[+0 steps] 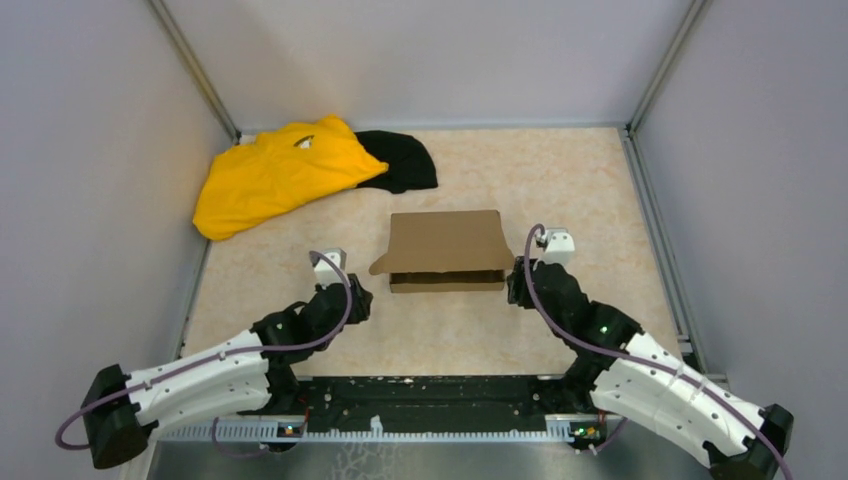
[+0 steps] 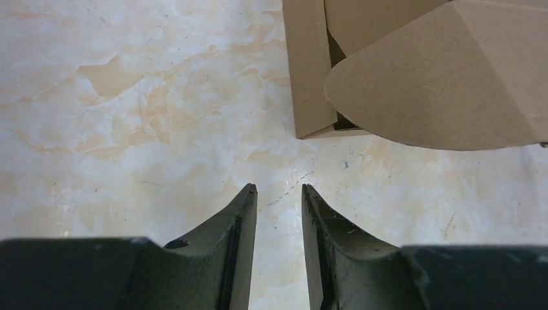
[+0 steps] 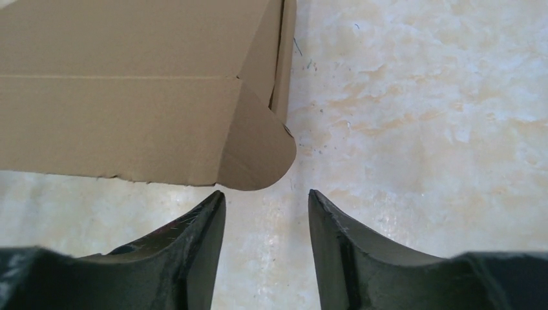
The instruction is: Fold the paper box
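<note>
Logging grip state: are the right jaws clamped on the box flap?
No, the right jaws stand open, the paper box flap just beyond their tips.

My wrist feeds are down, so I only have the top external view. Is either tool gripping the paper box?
Observer: No. The right tool is open and empty. A rounded flap of the paper box lies just ahead of it.
Operator: And the left?
Observer: The left tool is open too, with a narrower gap and only bare table between its tips.
Operator: Is the flap at the box's left end tucked in?
Observer: No. In the left wrist view the left end flap sits outside the end wall, with a dark gap showing beneath it.
</note>
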Controlling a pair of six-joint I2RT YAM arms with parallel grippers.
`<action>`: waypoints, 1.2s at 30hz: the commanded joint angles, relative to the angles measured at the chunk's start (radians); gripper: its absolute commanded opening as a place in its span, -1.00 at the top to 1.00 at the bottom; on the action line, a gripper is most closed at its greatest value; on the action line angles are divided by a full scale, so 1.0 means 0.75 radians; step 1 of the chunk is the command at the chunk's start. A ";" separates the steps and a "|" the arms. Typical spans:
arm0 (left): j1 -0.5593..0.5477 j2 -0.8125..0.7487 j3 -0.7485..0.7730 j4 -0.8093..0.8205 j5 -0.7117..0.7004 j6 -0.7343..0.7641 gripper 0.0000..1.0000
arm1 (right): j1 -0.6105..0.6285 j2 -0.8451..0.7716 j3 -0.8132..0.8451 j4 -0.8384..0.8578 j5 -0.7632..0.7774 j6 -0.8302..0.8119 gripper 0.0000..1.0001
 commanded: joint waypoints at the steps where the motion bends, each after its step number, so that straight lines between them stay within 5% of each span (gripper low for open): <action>1: -0.009 -0.120 0.057 -0.193 -0.007 -0.078 0.24 | 0.032 -0.089 0.129 -0.091 -0.055 0.036 -0.06; 8: -0.010 -0.289 0.222 -0.397 0.013 -0.113 0.26 | 0.034 -0.056 0.400 -0.244 -0.059 0.013 -0.15; 11: -0.011 -0.274 0.311 -0.299 0.033 -0.032 0.24 | 0.032 0.048 0.515 -0.243 -0.020 -0.061 -0.36; 14: -0.011 -0.069 0.482 -0.265 0.051 0.093 0.13 | 0.032 0.293 0.643 -0.234 -0.016 -0.135 -0.50; 17: -0.011 0.191 0.660 -0.262 0.068 0.190 -0.27 | 0.028 0.455 0.713 -0.158 -0.040 -0.175 -0.63; 19: -0.010 0.314 0.741 -0.243 0.056 0.260 -0.33 | 0.013 0.526 0.739 -0.100 -0.078 -0.201 -0.63; 22: 0.009 0.446 0.798 -0.160 0.063 0.374 -0.33 | -0.033 0.606 0.761 -0.037 -0.165 -0.242 -0.06; 24: 0.034 0.524 0.832 -0.138 0.113 0.410 -0.17 | -0.105 0.651 0.766 -0.022 -0.253 -0.234 0.52; 25: 0.042 0.567 0.853 -0.138 0.127 0.417 -0.08 | -0.138 0.668 0.761 -0.011 -0.299 -0.230 0.61; 36: 0.089 0.697 0.597 -0.002 0.246 0.307 0.12 | -0.174 0.737 0.372 0.171 -0.489 -0.126 0.73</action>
